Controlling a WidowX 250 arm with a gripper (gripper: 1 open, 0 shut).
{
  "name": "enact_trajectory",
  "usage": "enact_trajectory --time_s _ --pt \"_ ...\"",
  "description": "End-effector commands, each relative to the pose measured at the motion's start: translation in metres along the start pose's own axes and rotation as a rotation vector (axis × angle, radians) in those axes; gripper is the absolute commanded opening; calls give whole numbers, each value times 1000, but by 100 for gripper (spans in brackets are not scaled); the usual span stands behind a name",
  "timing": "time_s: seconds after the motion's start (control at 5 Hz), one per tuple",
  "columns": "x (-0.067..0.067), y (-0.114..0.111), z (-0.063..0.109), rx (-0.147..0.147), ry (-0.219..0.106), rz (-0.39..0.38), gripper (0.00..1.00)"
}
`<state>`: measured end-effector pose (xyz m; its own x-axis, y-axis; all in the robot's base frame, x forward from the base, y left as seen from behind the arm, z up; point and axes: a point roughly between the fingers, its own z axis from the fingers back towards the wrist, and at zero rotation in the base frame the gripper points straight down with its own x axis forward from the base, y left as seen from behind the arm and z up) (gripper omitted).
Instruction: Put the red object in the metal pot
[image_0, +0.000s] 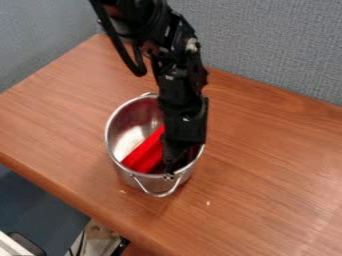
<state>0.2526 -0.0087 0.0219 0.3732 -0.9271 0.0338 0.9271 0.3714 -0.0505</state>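
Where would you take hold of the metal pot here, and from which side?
Grip the metal pot by its rolled rim on the left, coming straight down. It stands upright with the mouth open upward, so the rim offers a thin edge to pinch. The arm's claw reaches down inside on the right, beside the red object leaning in the pot, so the right side is blocked.

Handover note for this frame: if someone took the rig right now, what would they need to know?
Gripper: down inside the pot, shut; the frame does not show whether it grips the red object.
Red object: inside the pot, leaning tilted, lower end toward the near wall.
Pot: upright on the table, wire handle on the near side.
Done: red object is in the pot.
Left: confirm release, lift the arm clear.
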Motion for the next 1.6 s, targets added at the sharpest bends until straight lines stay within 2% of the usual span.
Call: enact_trajectory --time_s 0.0,0.4,0.6,0.8,1.0,1.2,1.4 --pt "-9 10 7 26 -14 1 0" --pt "-26 20 -1 8 2 5 0" --pt "-8 14 13 13 12 -93 0" --pt "12 7 30 26 24 -192 100" --pt "7 11 34 9 16 -118 0" --pt "3 13 38 -15 10 -39 0" --pt "-12 13 45 -10 9 -1 0"
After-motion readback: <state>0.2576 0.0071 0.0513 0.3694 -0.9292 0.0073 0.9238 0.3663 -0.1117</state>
